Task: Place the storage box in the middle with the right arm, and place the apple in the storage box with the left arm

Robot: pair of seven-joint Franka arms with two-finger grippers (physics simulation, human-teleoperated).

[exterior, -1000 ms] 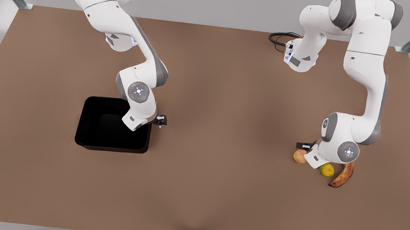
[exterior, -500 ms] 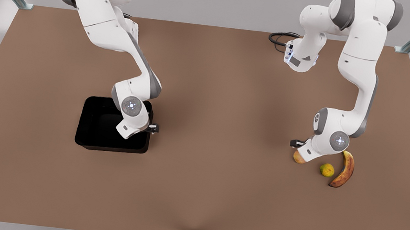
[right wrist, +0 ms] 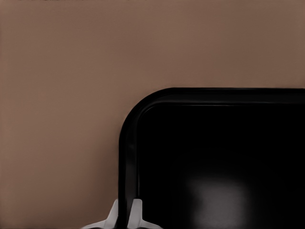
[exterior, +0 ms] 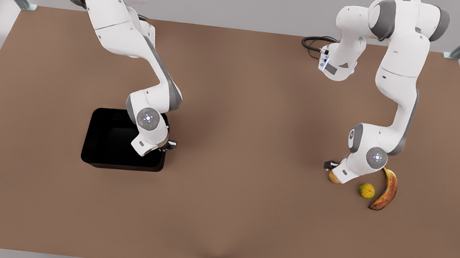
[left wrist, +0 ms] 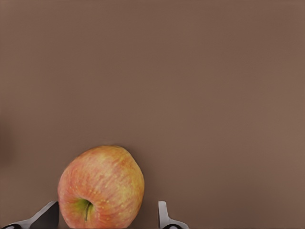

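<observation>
- storage box [exterior: 115, 142] sits on the brown table [exterior: 244, 157] toward the front view's left, well off the middle
- right gripper [exterior: 164, 145] is at the box's wall on the side facing the table's middle, near a rounded corner
- right wrist view: right gripper [right wrist: 124, 214] has a pale fingertip [right wrist: 113, 213] outside the rim and another inside, the black wall of the storage box [right wrist: 214, 143] pinched between them, so it is clamped on the rim
- box interior looks bare, with a faint light patch on its floor
- apple [exterior: 333, 177] lies on the table at the front view's right, mostly hidden under the left arm's wrist, with just an orange edge showing
- left gripper [exterior: 333, 169] is low over the apple
- left wrist view: apple [left wrist: 101, 187] rests on the table between the fingers of the left gripper [left wrist: 106, 220], stem dimple facing the camera
- one finger [left wrist: 45, 217] is just beside the apple, the other stands apart with a gap of table between it and the skin; jaws spread, not gripping yet
- small yellow-green fruit [exterior: 366, 190] is near the apple, apart from it
- spotted banana [exterior: 386, 190] curves just beyond that fruit, farther toward the front view's right
- black cable [exterior: 314, 42] is coiled at the far table edge
</observation>
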